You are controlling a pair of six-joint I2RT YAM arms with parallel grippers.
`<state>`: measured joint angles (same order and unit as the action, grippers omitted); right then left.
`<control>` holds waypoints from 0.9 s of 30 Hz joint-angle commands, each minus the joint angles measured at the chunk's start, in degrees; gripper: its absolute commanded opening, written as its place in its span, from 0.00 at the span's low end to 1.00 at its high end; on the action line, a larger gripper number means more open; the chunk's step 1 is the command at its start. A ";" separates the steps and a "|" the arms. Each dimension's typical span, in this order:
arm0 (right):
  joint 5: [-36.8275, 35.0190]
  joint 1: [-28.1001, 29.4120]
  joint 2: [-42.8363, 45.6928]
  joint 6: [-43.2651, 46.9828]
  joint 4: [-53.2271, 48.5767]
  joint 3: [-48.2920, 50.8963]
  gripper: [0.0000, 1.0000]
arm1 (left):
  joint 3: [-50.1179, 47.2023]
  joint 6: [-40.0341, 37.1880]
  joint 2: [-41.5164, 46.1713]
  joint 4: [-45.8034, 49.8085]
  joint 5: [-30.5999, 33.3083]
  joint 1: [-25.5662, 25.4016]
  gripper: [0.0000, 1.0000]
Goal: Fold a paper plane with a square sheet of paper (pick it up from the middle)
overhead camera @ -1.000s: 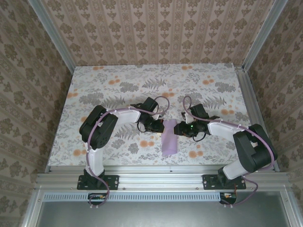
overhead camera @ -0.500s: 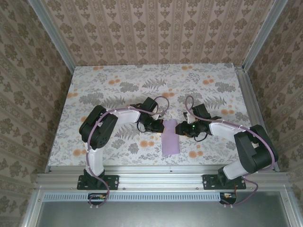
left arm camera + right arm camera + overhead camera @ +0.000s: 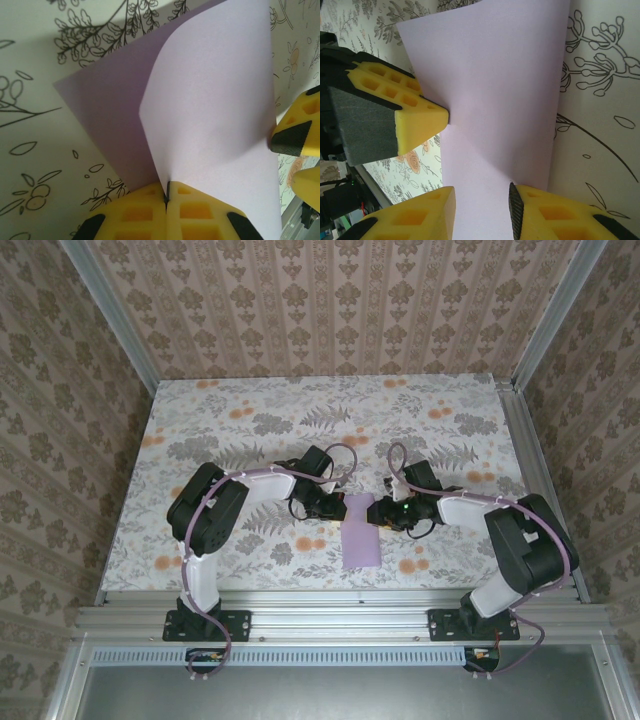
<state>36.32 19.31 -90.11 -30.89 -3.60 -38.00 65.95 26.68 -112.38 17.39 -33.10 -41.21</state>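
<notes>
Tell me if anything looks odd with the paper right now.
The square sheet of paper isn't lying flat: one flap curls up where the left gripper pinches its edge shut. No tears visible.

1. The sheet of paper (image 3: 360, 535) is plain pale lilac and lies at the near middle of the desk (image 3: 250, 410)
2. One side curls up over the rest, pinched in the left hand (image 3: 167, 189)
</notes>
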 commanded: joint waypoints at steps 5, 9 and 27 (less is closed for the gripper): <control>2.71 -0.06 -2.07 -1.24 2.90 0.90 0.37 | -2.18 -1.72 -2.14 5.26 3.49 0.26 0.00; 3.10 0.02 -3.21 -1.27 3.68 1.06 0.37 | -1.97 -1.79 -2.23 5.34 3.33 0.27 0.00; 3.31 0.75 -5.87 0.34 3.36 0.95 0.37 | 0.53 -1.12 -1.01 5.54 1.25 0.36 0.00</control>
<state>38.83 19.53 -94.26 -31.70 0.54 -37.69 66.26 26.70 -112.40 18.00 -33.28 -41.15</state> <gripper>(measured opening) 0.374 0.049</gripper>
